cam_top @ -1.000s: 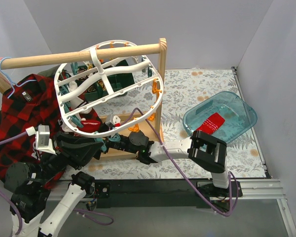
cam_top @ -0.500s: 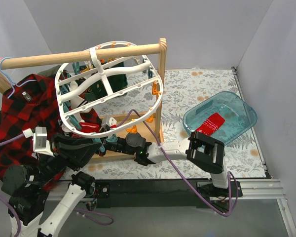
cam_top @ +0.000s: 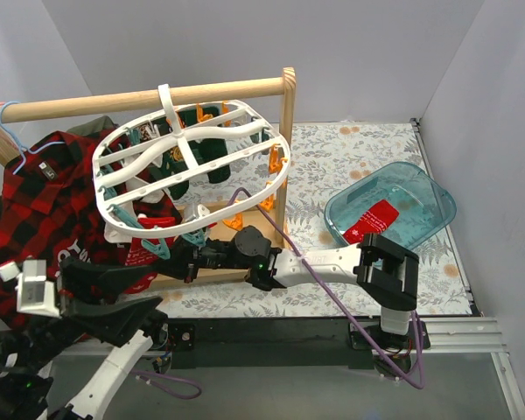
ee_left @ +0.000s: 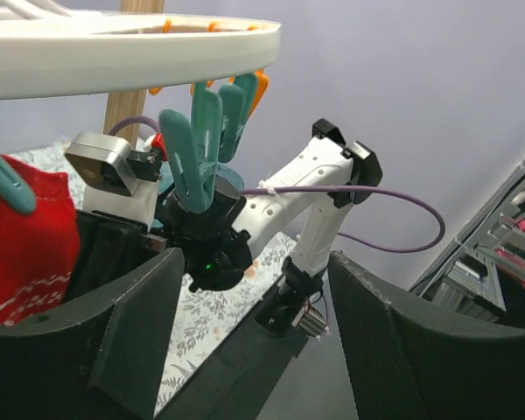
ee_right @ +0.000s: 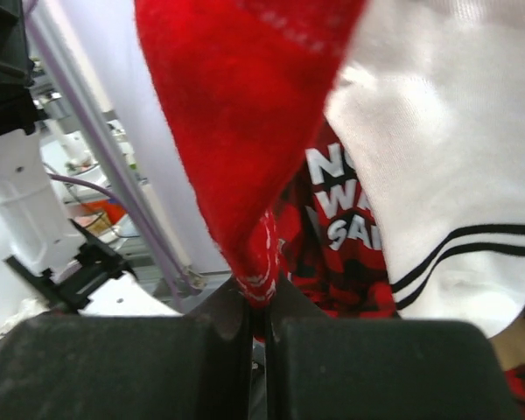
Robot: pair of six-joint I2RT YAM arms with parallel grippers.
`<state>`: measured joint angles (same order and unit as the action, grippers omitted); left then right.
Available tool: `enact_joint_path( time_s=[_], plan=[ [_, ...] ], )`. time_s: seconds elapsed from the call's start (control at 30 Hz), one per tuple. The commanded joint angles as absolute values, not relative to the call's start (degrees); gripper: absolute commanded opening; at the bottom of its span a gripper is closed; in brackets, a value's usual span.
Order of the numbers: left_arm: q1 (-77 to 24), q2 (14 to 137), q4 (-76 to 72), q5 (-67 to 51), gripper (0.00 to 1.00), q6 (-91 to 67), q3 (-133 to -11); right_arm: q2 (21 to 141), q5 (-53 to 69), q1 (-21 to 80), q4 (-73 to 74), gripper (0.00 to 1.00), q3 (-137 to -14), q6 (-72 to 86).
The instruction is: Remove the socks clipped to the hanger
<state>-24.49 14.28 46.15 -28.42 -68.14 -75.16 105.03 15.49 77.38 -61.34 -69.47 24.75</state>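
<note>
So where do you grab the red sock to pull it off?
Pinch its side edge, coming from the right. The sock hangs down from the hanger, so the narrow tip is free, and pulling down should tug it from its clip. The right gripper is shut there.

Pale lilac walls [cam_top: 359, 52], floral-patterned tabletop [cam_top: 354, 157], wooden rail stand [cam_top: 87, 104]

White oval hanger [cam_top: 185, 150] fills upper left of the top view, hung by its top hook and tilted, near rim lower. Orange and teal clips line the rim. Dark green socks [cam_top: 215, 156] hang under the far half. A red sock [ee_right: 245, 114] with white pattern hangs clipped at the near rim, its side edge pinched in the right gripper [ee_right: 258, 325].
</note>
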Motion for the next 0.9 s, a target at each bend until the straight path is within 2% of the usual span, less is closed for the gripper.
enact_joint_path(
  time_s=[0.0, 0.1, 0.2, 0.5, 0.87],
  plan=[
    [-24.3, 13.7, 55.9, -22.0, 0.62, -66.0, -81.6, 100.8, 21.3, 77.7, -61.0, 0.01, -68.9, 27.2],
    [-24.3, 12.7, 57.6, -9.8, 0.61, -70.4, -82.0, 99.5, 24.2, 77.7, -60.3, 0.02, -68.4, 27.9],
    [-24.3, 9.8, 54.5, -3.2, 0.63, -79.0, -77.7, 98.3, 26.7, 77.7, -58.5, 0.03, -68.4, 28.3],
    [-24.3, 3.0, 37.2, 2.8, 0.69, -94.0, -61.7, 95.4, 31.1, 77.7, -56.8, 0.04, -66.4, 28.0],
    [-24.3, 8.7, 31.1, 11.4, 0.69, -98.3, -61.1, 94.7, 31.5, 77.6, -56.6, 0.04, -65.3, 27.4]
  ],
)
